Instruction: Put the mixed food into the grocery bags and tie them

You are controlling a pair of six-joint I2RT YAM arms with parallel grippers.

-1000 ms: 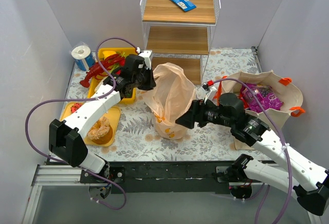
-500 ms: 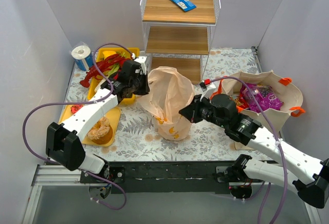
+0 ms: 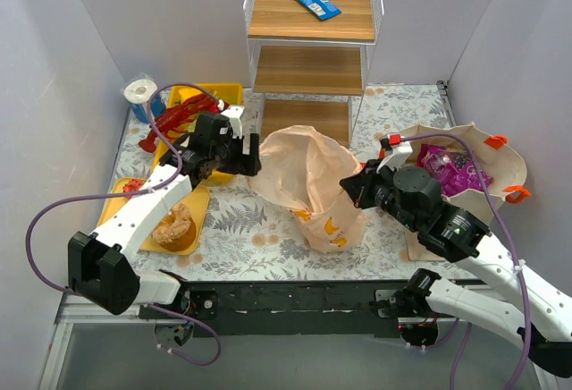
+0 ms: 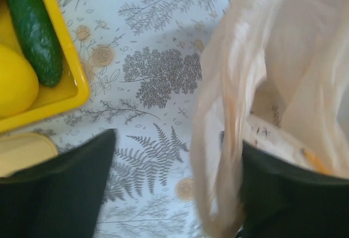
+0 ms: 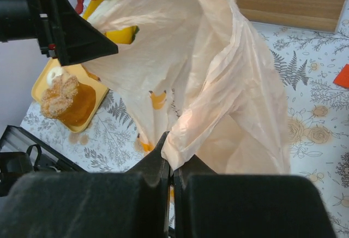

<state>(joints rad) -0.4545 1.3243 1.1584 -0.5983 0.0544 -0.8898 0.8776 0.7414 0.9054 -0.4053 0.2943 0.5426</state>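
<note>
The thin peach grocery bag [image 3: 308, 171] leans to the right in the middle of the table. My right gripper [image 3: 355, 190] is shut on a bunched fold of its rim; the right wrist view shows the plastic [image 5: 218, 74] pinched between the closed fingers [image 5: 173, 156]. My left gripper [image 3: 253, 159] stands open at the bag's left side. A loose strip of the bag [image 4: 218, 178] hangs between its spread fingers [image 4: 174, 189], near the right one. The beige tote [image 3: 496, 168] stands at the right with a purple packet [image 3: 458, 169] inside. A green cucumber [image 4: 32, 28] lies in the yellow tray [image 4: 76, 82].
A wire shelf rack [image 3: 308, 50] with a blue packet [image 3: 315, 1] on top stands at the back. A white paper roll [image 3: 141, 95], a red toy lobster [image 3: 179, 114] and a lemon [image 4: 13, 88] are at the left. A fried pastry [image 3: 172, 224] lies on an orange plate.
My right gripper closed on the bag's rim and drew it right, tipping the bag that way. My left gripper opened, let go of the bag and shifted left.
</note>
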